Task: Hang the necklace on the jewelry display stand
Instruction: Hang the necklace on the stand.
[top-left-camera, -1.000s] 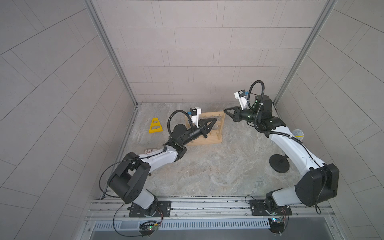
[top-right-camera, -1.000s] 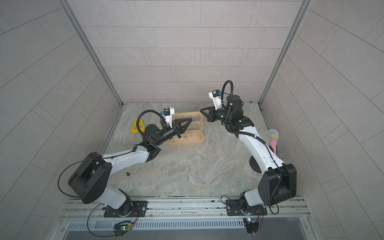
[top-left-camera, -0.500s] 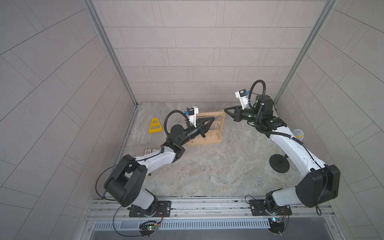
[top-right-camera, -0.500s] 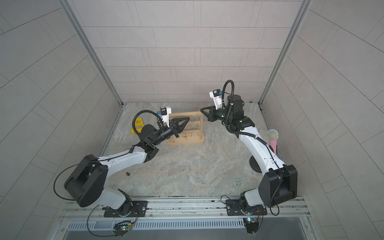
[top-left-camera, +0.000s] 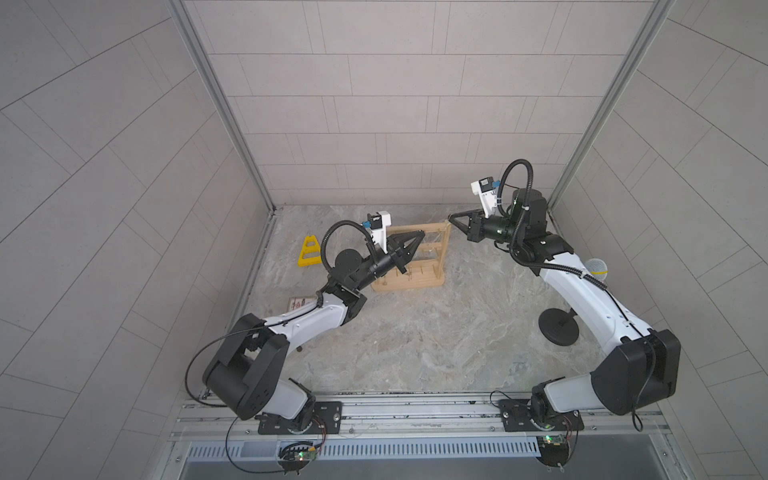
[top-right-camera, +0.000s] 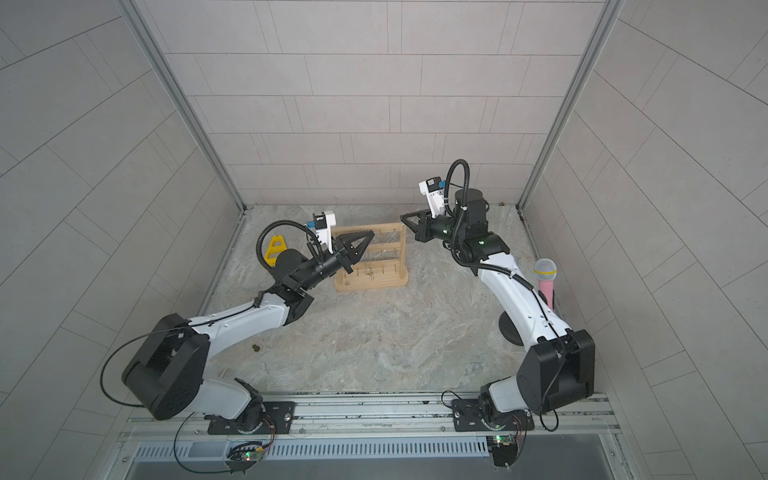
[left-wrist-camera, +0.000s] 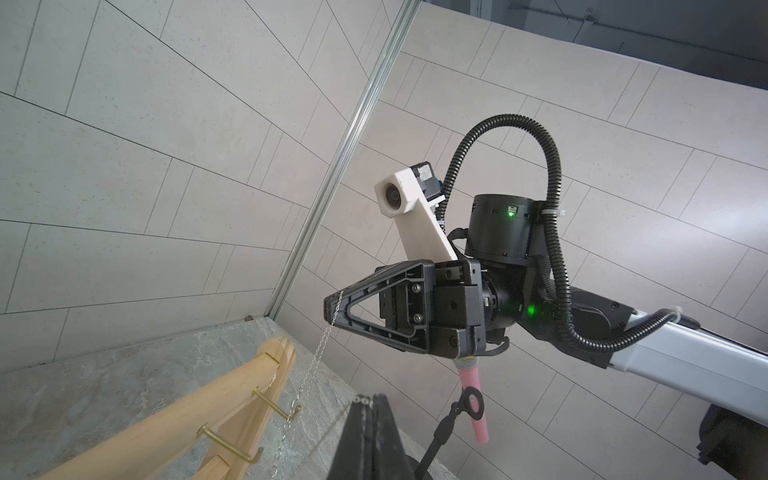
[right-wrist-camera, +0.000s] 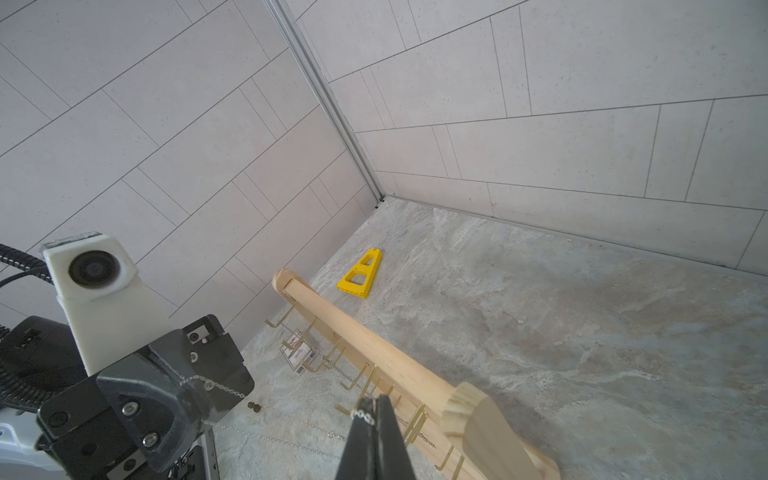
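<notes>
Chain span between two shut claws, run along the stand's top bar, is what the coming move turns on.

Top views: the left claw (top-left-camera: 420, 237) is seen closed in front of the top bar (top-left-camera: 434, 226) of the jewelry display stand (top-left-camera: 415, 283). The stand sits upright on the bench (top-left-camera: 415, 345) at far centre, long axis left to right. The right claw (top-left-camera: 451, 216) is closed just off the stand's right upright. The necklace is too thin here to be traced. A yellow frame (top-left-camera: 308, 262) lies well apart, far left.

Left wrist view: the necklace (left-wrist-camera: 320, 353) is shown pinched in the right claw (left-wrist-camera: 331, 309), dropped past the end brass hook (left-wrist-camera: 286, 411) and caught again in the left claw (left-wrist-camera: 368, 402). Both strands sag below that hook. Whether the hook is already inside the loop cannot be told.

Right wrist view: the hooks (right-wrist-camera: 369, 376) are shown in a row under the bar, pointed to the near side, which the left wrist view does not give. Chain is seen clamped in both tips, right claw (right-wrist-camera: 370, 411) and left claw (right-wrist-camera: 185, 384).

Judged: hooks lie below and between the claws, so a lowering toward the bar is called for. The left claw sits on the hook side, the right claw off the bar's end. Hanging is not judged done.
</notes>
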